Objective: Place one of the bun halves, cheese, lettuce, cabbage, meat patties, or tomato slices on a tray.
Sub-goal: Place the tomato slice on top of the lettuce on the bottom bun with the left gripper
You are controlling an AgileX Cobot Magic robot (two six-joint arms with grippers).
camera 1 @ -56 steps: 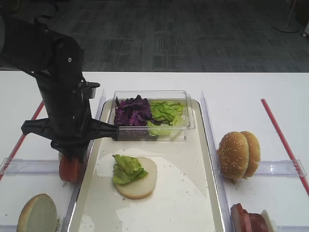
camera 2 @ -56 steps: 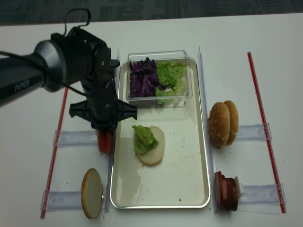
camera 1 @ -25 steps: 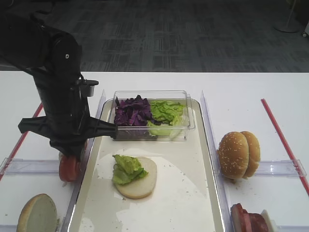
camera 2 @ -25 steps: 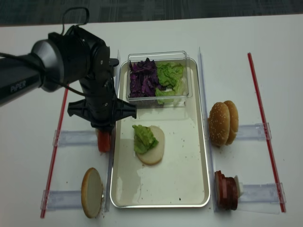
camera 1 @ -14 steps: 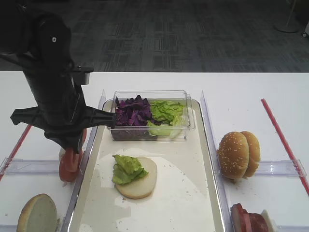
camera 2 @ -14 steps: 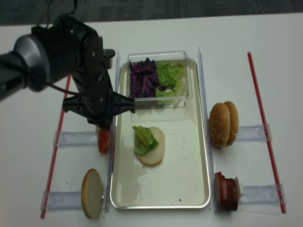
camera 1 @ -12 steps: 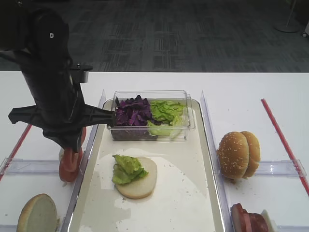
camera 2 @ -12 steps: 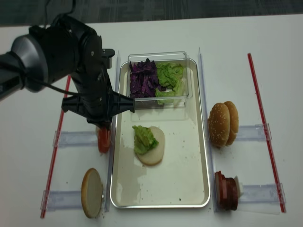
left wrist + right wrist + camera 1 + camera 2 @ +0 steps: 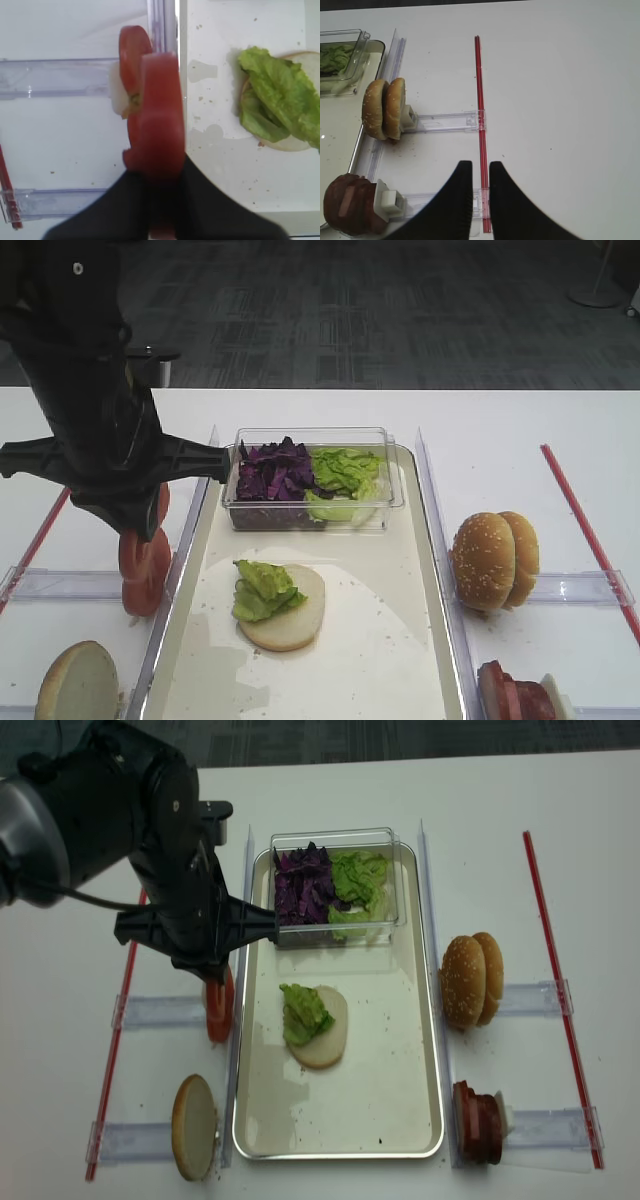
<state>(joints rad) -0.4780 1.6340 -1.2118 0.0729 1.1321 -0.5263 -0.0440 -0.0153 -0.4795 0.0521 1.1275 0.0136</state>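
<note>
My left gripper (image 9: 161, 172) is shut on a red tomato slice (image 9: 159, 125), holding it in the air just left of the tray's rim (image 9: 182, 75). In the high view that slice (image 9: 138, 552) hangs above another tomato slice (image 9: 144, 592) still standing in its clear rack. On the tray (image 9: 440, 570) lies a pale bun bottom (image 9: 300, 615) with a lettuce leaf (image 9: 262, 588) on it. My right gripper (image 9: 477, 170) is partly open with nothing in it, over the white table beside a red strip (image 9: 479, 100).
A clear box (image 9: 392, 480) at the tray's far end holds purple cabbage (image 9: 272, 470) and lettuce (image 9: 343, 470). Two sesame bun tops (image 9: 492, 560) and the meat patties (image 9: 510, 695) stand in racks on the right. A bun half (image 9: 78, 682) stands at the lower left.
My left arm has risen and drifted left, lifting the tomato slice off its rack. One slice stays behind. Nothing on the tray has moved.
</note>
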